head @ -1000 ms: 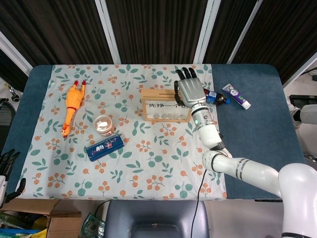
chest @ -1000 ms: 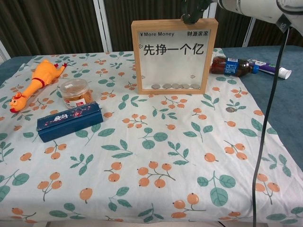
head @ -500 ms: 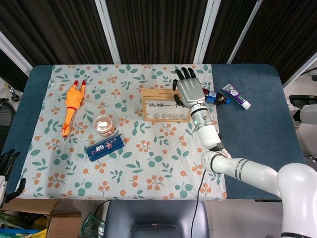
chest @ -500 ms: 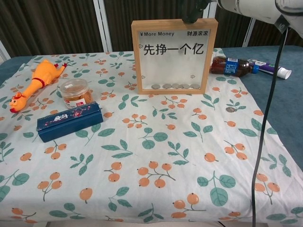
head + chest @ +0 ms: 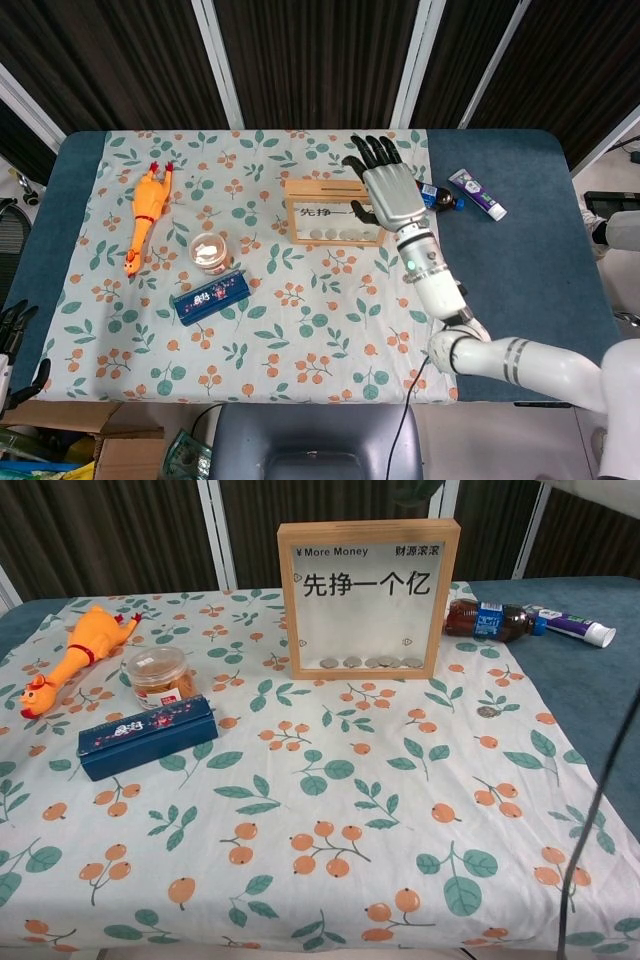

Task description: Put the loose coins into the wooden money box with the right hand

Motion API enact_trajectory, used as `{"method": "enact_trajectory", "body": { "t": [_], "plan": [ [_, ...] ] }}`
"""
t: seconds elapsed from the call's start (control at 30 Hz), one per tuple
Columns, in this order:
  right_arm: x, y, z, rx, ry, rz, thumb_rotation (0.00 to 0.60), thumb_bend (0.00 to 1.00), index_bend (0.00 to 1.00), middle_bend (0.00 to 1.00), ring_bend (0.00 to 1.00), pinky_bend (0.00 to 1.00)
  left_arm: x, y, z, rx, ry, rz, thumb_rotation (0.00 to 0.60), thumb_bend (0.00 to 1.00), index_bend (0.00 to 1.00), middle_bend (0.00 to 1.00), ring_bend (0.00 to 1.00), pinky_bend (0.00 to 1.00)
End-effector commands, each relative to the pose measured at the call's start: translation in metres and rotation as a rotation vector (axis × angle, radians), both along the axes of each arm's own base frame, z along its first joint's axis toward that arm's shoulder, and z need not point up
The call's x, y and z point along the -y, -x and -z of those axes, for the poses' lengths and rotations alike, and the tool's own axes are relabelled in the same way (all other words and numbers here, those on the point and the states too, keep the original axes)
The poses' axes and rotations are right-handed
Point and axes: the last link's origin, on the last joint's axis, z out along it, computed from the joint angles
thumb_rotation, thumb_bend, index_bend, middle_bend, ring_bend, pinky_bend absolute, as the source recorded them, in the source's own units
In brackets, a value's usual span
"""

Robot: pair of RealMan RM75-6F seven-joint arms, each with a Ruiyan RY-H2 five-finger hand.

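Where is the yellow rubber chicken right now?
The rubber chicken lies on the left side of the leafy cloth, just left of the little snack jar.

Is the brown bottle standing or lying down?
Lying down. The brown bottle rests on its side on the blue table, behind the money box.

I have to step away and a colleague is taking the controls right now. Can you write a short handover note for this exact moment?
Right hand: above the right end of the wooden money box, fingers spread, nothing visible in it.
Left hand: parked off the table's left edge, idle; its fingers are too small to read.
Money box stands upright on the floral cloth, with a row of coins already along its bottom.
One loose coin is still on the cloth, right of the box, in front of the brown bottle.
Left: pick up that coin with the right hand and drop it in at the top of the box.
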Motion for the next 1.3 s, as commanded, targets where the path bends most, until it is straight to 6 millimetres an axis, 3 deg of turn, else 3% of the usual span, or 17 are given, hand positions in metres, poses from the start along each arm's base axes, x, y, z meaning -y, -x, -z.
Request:
{"method": "enact_trajectory", "body": {
  "t": [0.03,0.17,0.33,0.43,0.63,0.77,0.87,1.13,1.3],
  "plan": [
    [-0.083,0.06,-0.023,0.065,-0.002,-0.041,0.6,0.43,0.38,0.14,0.0,0.0,0.0,-0.001,0.002,-0.003,0.003,0.001,0.6,0.44,0.0,0.0,0.0,0.0],
    [-0.123,0.101,-0.014,0.045,-0.041,-0.022,0.6,0.43,0.41,0.14,0.0,0.0,0.0,-0.002,0.004,-0.008,0.005,0.001,0.6,0.44,0.0,0.0,0.0,0.0],
    [-0.138,0.15,0.016,-0.019,-0.092,0.033,0.6,0.43,0.45,0.14,0.0,0.0,0.0,-0.003,0.003,-0.006,0.0,0.003,0.6,0.44,0.0,0.0,0.0,0.0],
    [-0.134,0.171,0.032,-0.028,-0.109,0.081,0.6,0.43,0.49,0.14,0.0,0.0,0.001,-0.002,0.002,-0.003,-0.003,0.002,0.6,0.44,0.0,0.0,0.0,0.0],
    [-0.126,0.191,0.048,-0.052,-0.142,0.15,0.6,0.43,0.54,0.14,0.0,0.0,0.001,-0.002,0.001,-0.002,-0.004,0.001,0.6,0.44,0.0,0.0,0.0,0.0],
    [-0.101,0.212,0.08,-0.078,-0.163,0.221,0.6,0.43,0.59,0.14,0.0,0.0,0.001,-0.001,0.0,0.001,-0.008,-0.001,0.6,0.44,0.0,0.0,0.0,0.0],
    [-0.089,0.221,0.09,-0.109,-0.14,0.234,0.6,0.44,0.6,0.15,0.0,0.0,0.0,0.0,0.0,0.002,-0.01,-0.002,0.6,0.44,0.0,0.0,0.0,0.0],
    [-0.069,0.228,0.104,-0.163,-0.131,0.256,0.6,0.46,0.61,0.15,0.0,0.0,0.0,0.0,0.0,0.005,-0.013,-0.003,0.6,0.44,0.0,0.0,0.0,0.0],
    [-0.06,0.223,0.113,-0.157,-0.143,0.263,0.6,0.46,0.61,0.15,0.0,0.0,-0.001,0.0,0.001,0.004,-0.007,-0.003,0.6,0.44,0.0,0.0,0.0,0.0]
  ]
}}
